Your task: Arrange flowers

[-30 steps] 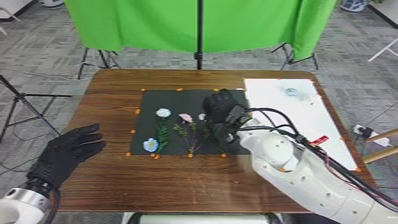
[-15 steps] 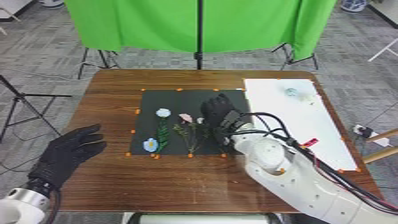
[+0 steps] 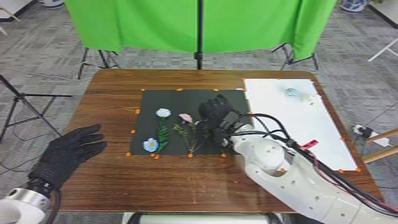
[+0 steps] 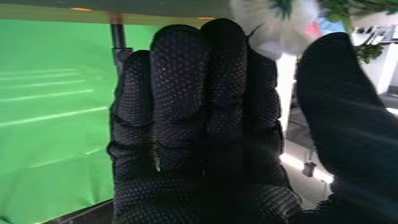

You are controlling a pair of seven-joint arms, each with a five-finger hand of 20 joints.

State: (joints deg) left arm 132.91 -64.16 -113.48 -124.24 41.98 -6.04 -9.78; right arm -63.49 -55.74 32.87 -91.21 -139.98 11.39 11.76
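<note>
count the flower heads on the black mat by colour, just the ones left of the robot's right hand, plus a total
white flower heads: 2
pink flower head: 1
blue flower head: 1
total: 4

- 1 bright green cloth curtain [image 3: 160, 25] hangs across the far side of the room, softly folded, its lower edge uneven.
- 1 thin black upright pole [image 3: 200, 45] stands in front of it, at mid-width.
- 2 sets of splayed black stand legs, 1 to the left [image 3: 86, 62] and 1 to the right [image 3: 300, 62], show below the cloth.
- Grey patterned carpet [image 3: 53, 60] surrounds 1 brown wood-grain table [image 3: 111, 107].
- 1 black metal tripod [image 3: 27, 95] stands left of the table.
- 1 blue-and-white rounded pot [image 3: 354, 5] sits at the far right.
- Pale wooden bars [image 3: 384, 135] enter at the right edge.
- In the right wrist view, pale streaks of light cross the green cloth.
</note>
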